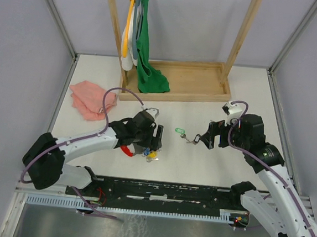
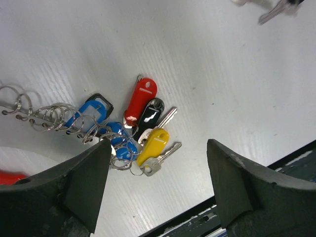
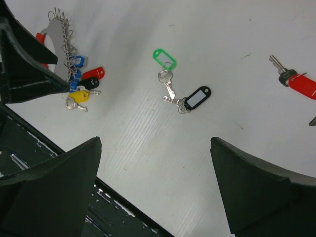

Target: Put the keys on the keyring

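Note:
The keyring (image 1: 126, 150) lies near the table's front, its red arc showing under my left gripper (image 1: 149, 137). Red (image 2: 140, 98), black (image 2: 149, 114), yellow (image 2: 154, 143) and blue (image 2: 91, 111) tagged keys hang on it in a bunch. My left gripper (image 2: 159, 146) hovers open just above this bunch, holding nothing. Two loose keys lie mid-table: one green-tagged (image 3: 164, 57), one black-tagged (image 3: 197, 98). A third, red-tagged key (image 3: 301, 85) lies further right. My right gripper (image 3: 155, 140) is open and empty, just to the right of the green and black keys.
A pink cloth (image 1: 91, 99) lies at the back left. A wooden rack (image 1: 178, 81) with a green garment (image 1: 149, 68) and hangers stands at the back. A black rail (image 1: 163, 188) runs along the near edge.

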